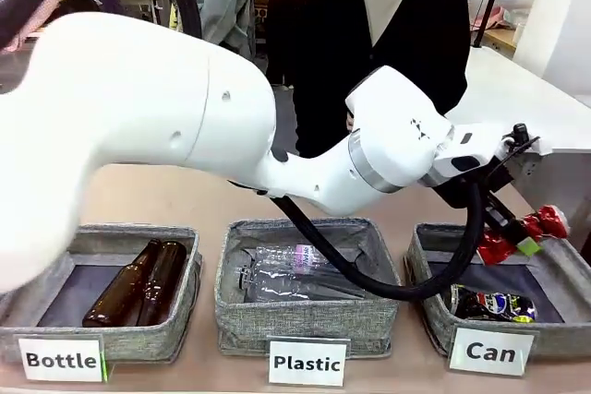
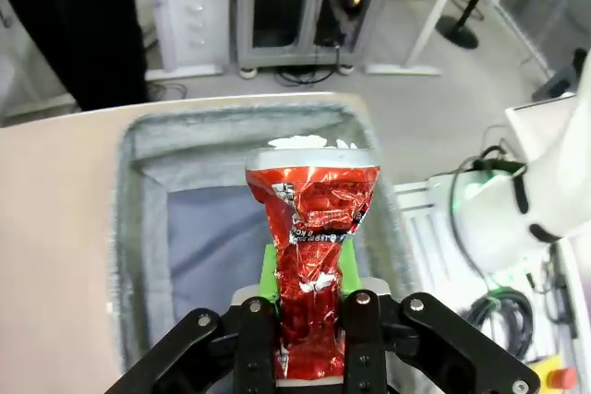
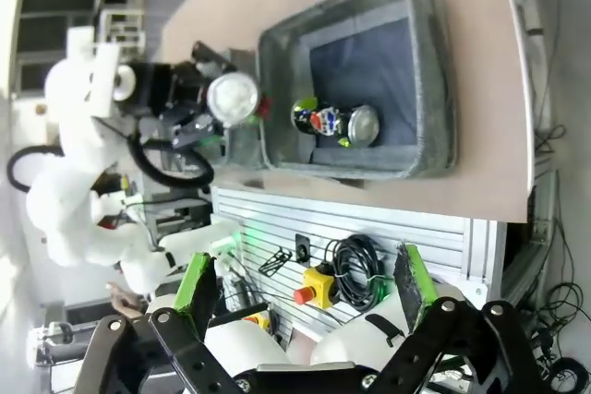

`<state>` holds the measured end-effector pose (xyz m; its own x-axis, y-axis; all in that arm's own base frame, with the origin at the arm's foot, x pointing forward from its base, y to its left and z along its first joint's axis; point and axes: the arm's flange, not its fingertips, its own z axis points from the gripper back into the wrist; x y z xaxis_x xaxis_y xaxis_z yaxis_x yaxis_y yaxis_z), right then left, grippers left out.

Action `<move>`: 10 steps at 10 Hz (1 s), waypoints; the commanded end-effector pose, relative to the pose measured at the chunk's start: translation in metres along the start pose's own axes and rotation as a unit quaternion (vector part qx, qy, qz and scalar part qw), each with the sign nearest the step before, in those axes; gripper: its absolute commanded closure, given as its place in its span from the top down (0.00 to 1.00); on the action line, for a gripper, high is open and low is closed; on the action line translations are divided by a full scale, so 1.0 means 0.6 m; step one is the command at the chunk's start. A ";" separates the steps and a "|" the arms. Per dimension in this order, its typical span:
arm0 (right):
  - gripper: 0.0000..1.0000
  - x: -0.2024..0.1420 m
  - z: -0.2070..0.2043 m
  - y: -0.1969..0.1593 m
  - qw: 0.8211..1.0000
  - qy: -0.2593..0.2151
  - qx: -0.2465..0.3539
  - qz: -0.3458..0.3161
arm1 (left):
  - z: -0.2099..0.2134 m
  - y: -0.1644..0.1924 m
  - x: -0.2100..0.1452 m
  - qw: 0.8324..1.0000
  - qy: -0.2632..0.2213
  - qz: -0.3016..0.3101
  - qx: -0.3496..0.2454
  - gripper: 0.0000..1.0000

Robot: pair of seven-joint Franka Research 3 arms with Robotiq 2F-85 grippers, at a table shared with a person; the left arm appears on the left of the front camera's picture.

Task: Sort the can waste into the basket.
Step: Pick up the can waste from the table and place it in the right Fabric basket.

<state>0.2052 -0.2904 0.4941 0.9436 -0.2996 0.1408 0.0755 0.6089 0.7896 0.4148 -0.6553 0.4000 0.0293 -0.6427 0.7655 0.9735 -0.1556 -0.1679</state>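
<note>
My left gripper (image 1: 509,238) has reached across to the right and is shut on a crushed shiny red can (image 1: 538,225), held just above the grey woven basket (image 1: 424,257) with the "Can" card (image 1: 489,351). In the left wrist view the red can (image 2: 316,219) stands upright between the green-padded fingers of the left gripper (image 2: 309,272), over the dark bottom of the basket (image 2: 138,228). A black crushed can (image 1: 491,304) lies inside the basket. My right gripper (image 3: 307,285) is open, off the table's side; from there I see the basket (image 3: 436,71), the black can (image 3: 329,123) and the red can's end (image 3: 233,97).
A "Bottle" bin (image 1: 180,316) at the left holds two brown bottles (image 1: 138,283). The middle "Plastic" bin (image 1: 231,316) holds clear bottles (image 1: 291,269). The left arm's black cable (image 1: 369,285) loops over it. A person in a black cardigan (image 1: 406,25) stands across the table.
</note>
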 end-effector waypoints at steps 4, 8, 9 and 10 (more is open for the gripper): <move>1.00 0.010 0.006 0.017 1.000 0.006 0.003 -0.008 | 0.009 0.032 0.012 0.995 0.056 -0.085 -0.014 0.77; 1.00 0.010 0.006 0.017 1.000 0.006 0.003 -0.008 | 0.035 0.030 0.019 0.995 0.028 -0.088 -0.024 1.00; 1.00 0.010 0.006 0.017 1.000 0.006 0.003 -0.008 | 0.050 0.025 0.020 0.996 0.022 -0.085 -0.035 1.00; 1.00 0.010 0.006 0.017 1.000 0.006 0.003 -0.008 | 0.074 0.018 0.019 0.995 0.016 -0.090 -0.042 1.00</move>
<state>0.2089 -0.2883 0.4980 0.9472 -0.2902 0.1362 0.0730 0.6089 0.7899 0.4376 -0.6460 0.4239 -0.1461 -0.6492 0.7465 0.9535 -0.2935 -0.0687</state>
